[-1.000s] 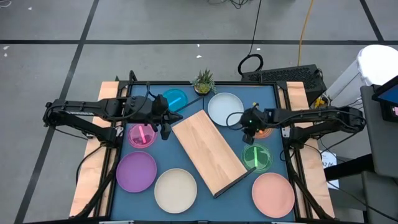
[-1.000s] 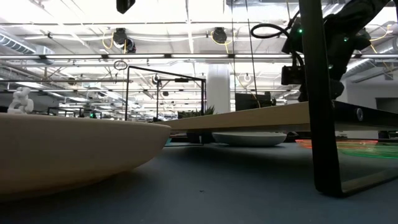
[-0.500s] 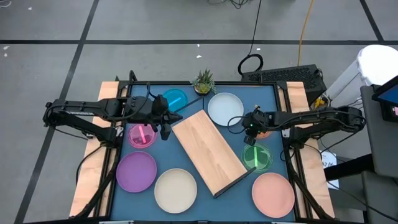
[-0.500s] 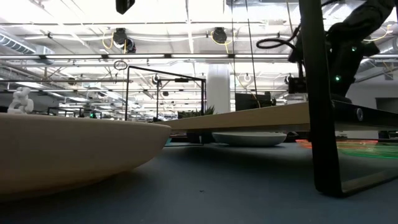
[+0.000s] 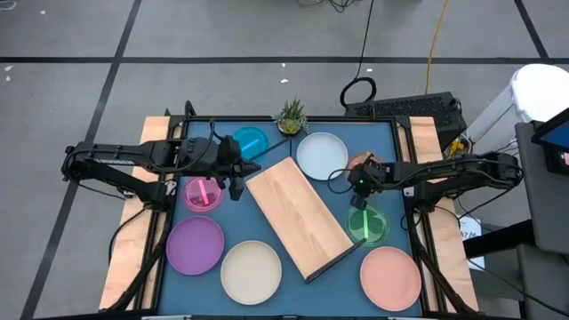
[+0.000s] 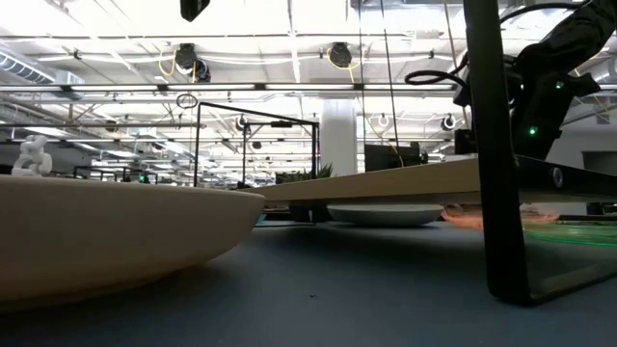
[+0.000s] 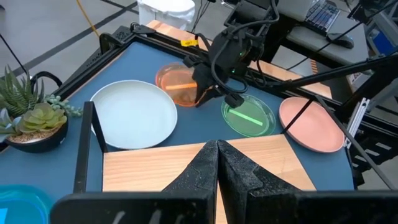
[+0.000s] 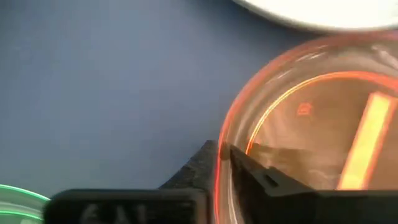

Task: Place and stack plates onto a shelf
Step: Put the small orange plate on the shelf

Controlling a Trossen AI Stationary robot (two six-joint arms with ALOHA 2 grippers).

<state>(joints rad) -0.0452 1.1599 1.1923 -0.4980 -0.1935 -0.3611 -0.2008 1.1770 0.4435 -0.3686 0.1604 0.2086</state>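
Eight plates lie around the shelf [image 5: 299,216] in the high view, none on it yet. The shelf's long axis runs diagonally, one end toward the blue plate, the other toward the pink plate. The right gripper [image 5: 363,178] sits just off the shelf's right long edge, over the near rim of the orange plate [image 5: 370,173], with the green plate [image 5: 367,224] just beside it. The left gripper [image 5: 238,174] waits by the shelf's opposite edge, next to the magenta plate [image 5: 204,193], so the right arm is plainly nearer the orange plate.

Low view: the shelf board [image 6: 405,180] stands raised on its black wire leg [image 6: 494,154], and the orange plate [image 6: 482,216] shows below board level behind that leg, so it must be lifted clear of the edge.

Left wrist view: its own fingers [image 7: 217,171] are pressed together over the shelf; beyond, the right gripper [image 7: 202,93] bears on the orange plate [image 7: 179,84].

Right wrist view: the fingers [image 8: 249,171] pinch the orange plate's rim [image 8: 219,168], one inside, one outside. The likely next move is a short carry toward the shelf, whose top is bare; the white plate close by leaves little side room.
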